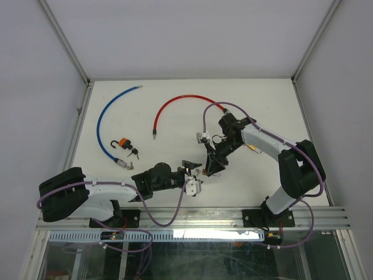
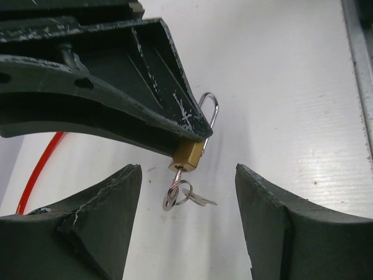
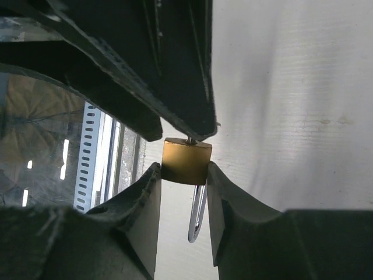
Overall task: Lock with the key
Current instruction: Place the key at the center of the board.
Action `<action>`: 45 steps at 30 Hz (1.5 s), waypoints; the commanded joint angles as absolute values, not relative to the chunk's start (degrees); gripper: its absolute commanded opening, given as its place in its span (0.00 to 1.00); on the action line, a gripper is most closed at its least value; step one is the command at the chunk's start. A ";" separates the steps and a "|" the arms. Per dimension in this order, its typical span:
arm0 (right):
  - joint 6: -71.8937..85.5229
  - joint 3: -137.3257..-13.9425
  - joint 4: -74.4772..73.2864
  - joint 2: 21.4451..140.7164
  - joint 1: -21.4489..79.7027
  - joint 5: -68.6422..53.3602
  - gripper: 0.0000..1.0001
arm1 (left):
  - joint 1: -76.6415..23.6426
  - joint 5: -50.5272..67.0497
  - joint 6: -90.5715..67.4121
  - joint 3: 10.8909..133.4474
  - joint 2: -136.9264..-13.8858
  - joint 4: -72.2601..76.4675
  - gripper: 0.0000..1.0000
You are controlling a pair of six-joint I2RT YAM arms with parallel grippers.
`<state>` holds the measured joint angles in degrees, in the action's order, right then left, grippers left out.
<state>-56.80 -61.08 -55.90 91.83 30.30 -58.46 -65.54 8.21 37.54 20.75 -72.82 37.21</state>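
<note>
Padlock (image 3: 185,161): brass body, held off the table (image 1: 262,105) close to the near edge, slightly right of its middle. I read its position from the top view and its grip from both wrist views.

Shackle (image 2: 211,111): silver loop at the end of the body away from the keys. One leg is hidden behind a finger, so I cannot tell whether it is latched.

Keys (image 2: 175,195): a ring hangs from the keyway end of the body, with one loose key lying out to the side. Something thin and metallic enters that end, and I take it to be the second key, but it is too small to confirm.

Right gripper (image 3: 183,169): fingers pressed onto the two flat sides of the body, pinching it with the shackle pointing back toward the wrist.

Left gripper (image 2: 186,175): fingers spread wide, one on each side of the hanging keys, touching neither keys nor body. It faces the right gripper at close range.

Red cable (image 1: 165,105): curved across the middle of the table toward the far edge, well apart from the padlock.

Blue cable (image 1: 105,122): arc along the left edge.

Orange lock (image 1: 122,142): lies inside that arc, with small dark keys just beside it.
</note>
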 commanded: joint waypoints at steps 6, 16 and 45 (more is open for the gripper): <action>-58.53 -63.86 -57.73 92.88 30.95 -61.78 0.00 | -67.87 0.83 42.97 25.46 -75.54 34.43 0.66; -59.04 -64.59 -58.94 93.97 31.11 -62.99 0.00 | -69.06 1.94 42.95 25.98 -77.88 37.43 0.49; -61.30 -66.01 -62.52 96.59 31.65 -64.77 0.00 | -69.52 6.42 41.68 27.24 -80.59 36.47 0.28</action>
